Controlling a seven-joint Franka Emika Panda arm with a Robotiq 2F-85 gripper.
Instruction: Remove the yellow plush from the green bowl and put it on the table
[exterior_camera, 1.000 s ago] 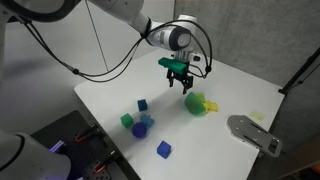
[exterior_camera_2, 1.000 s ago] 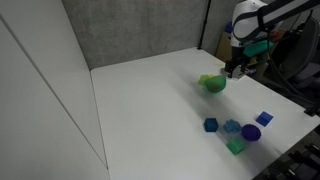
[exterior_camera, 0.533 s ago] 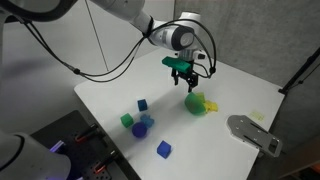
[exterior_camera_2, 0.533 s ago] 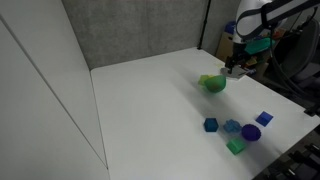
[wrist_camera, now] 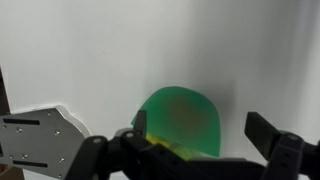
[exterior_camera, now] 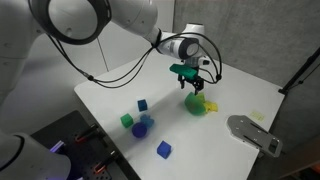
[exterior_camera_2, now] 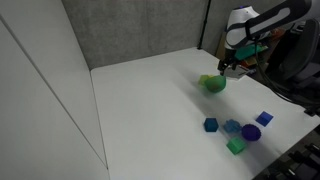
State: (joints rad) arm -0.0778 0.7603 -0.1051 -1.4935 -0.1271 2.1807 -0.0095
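Observation:
The green bowl (exterior_camera: pixel 197 104) stands on the white table (exterior_camera: pixel 240 90) toward its far side. It also shows in the other exterior view (exterior_camera_2: pixel 212 84). The yellow plush (exterior_camera: pixel 211 105) lies at the bowl's rim, partly hidden. In the wrist view the bowl (wrist_camera: pixel 180 118) fills the lower middle, with a strip of yellow plush (wrist_camera: pixel 170 148) at its lower edge. My gripper (exterior_camera: pixel 192 83) hangs open well above the bowl, also seen in an exterior view (exterior_camera_2: pixel 228 68). In the wrist view its fingers (wrist_camera: pixel 195 145) stand apart on either side of the bowl, holding nothing.
Several toy blocks lie near the table's front: a blue cube (exterior_camera: pixel 164 149), a green cube (exterior_camera: pixel 127 120), a teal cube (exterior_camera: pixel 143 104) and a purple piece (exterior_camera: pixel 141 128). A grey metal plate (exterior_camera: pixel 255 133) juts at the table's edge.
My gripper has moved a little sideways toward the bowl, staying well above it. The bowl, plush and blocks have not moved.

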